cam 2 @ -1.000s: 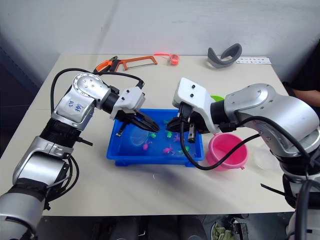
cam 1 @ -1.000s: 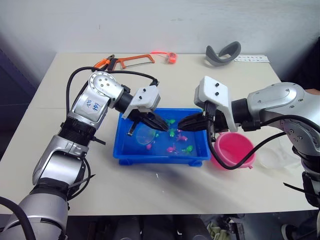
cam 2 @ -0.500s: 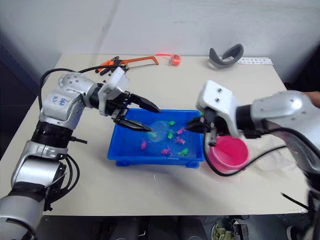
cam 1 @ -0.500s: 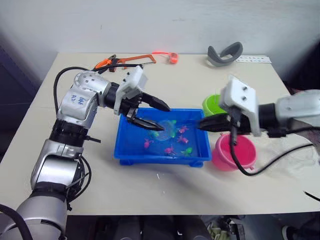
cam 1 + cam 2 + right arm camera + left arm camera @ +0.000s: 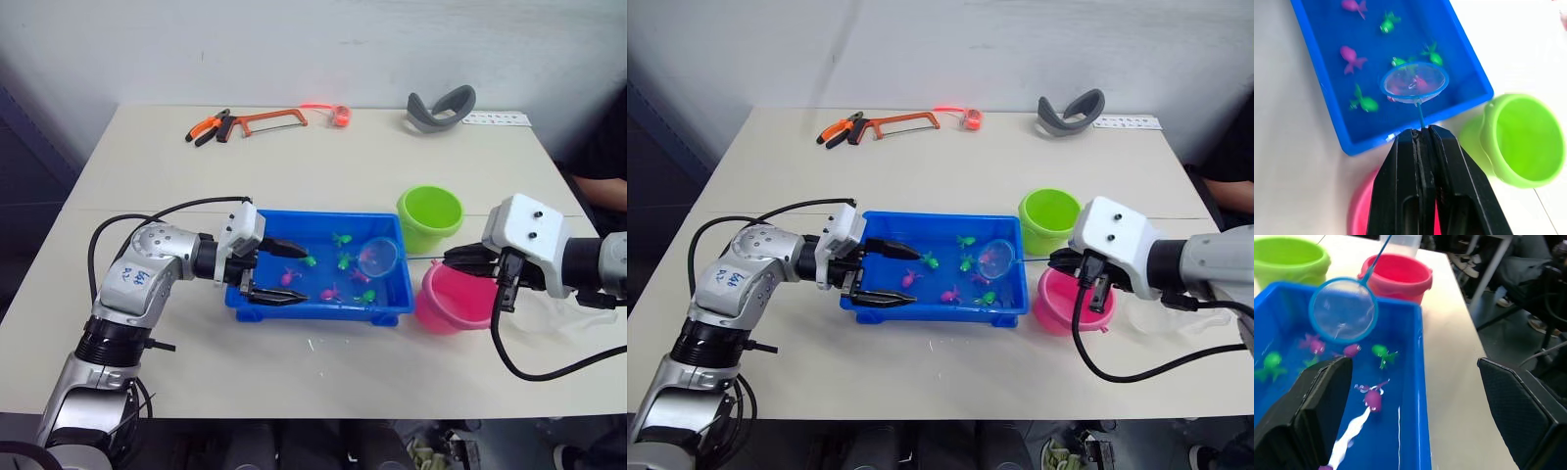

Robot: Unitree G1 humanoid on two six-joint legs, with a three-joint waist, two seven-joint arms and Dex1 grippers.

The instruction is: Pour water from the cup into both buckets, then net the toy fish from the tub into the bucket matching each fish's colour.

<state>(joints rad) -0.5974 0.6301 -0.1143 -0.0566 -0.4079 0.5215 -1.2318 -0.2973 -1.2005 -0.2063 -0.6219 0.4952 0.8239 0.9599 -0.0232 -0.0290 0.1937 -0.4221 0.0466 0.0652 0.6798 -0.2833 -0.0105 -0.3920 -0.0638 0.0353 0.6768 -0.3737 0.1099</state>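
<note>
The right gripper point(image 5: 1420, 134) is pinching the net point(image 5: 378, 258) by its thin handle, jaws pressed together, the hoop hanging over the tub point(image 5: 257, 302) at the end nearest the green bucket point(image 5: 429, 216) and pink bucket point(image 5: 457, 297). The left gripper point(image 5: 284, 269) is sitting with jaws spread wide across the tub's opposite end, where toy fish point(image 5: 341, 260) are lying scattered in the water.

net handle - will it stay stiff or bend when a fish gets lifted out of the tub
The net has a thin wire handle held far from the hoop by the right gripper, so it will probably flex and wobble. The toy fish look tiny, so the load is likely light. The fine mesh should sag a little.
</note>
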